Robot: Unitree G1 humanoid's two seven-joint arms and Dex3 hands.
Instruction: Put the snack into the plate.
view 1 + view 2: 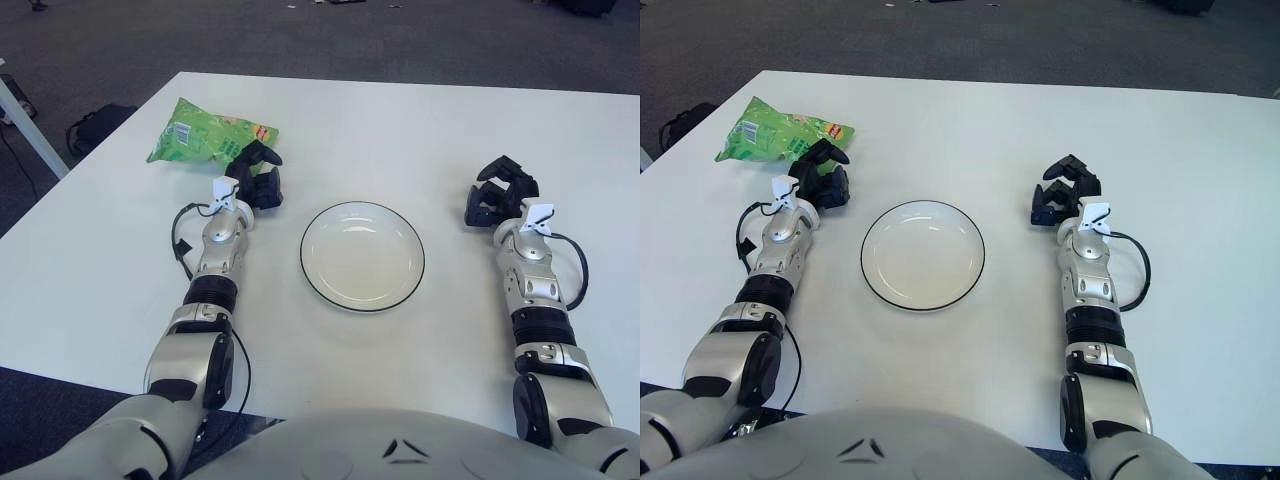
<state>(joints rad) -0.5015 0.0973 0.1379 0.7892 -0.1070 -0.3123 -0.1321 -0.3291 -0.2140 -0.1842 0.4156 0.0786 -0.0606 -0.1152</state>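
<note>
One green crinkled plastic snack bag (211, 133) lies flat on the white rectangular table (400, 130), toward the far left corner, its yellow-and-red printed end pointing right. It is outside the plate and well apart from it.

Left hand (256, 176), black three-fingered, sits just at the bag's near right end; the fingertips reach the bag's edge, but contact cannot be confirmed. The fingers are loosely curved and enclose nothing. A small white tag stands at the wrist, with a black cable looping beside the silver forearm.

White round ceramic plate with a thin dark rim (362, 255) lies at the table's centre, between the two forearms, with nothing in it. It stands just to the right of the left wrist.

Right hand (497, 194), also black, shows to the right of the plate, clear of it, over bare table. Its fingers are relaxed and hold nothing.

Dark grey carpet (330, 40) surrounds the table.
</note>
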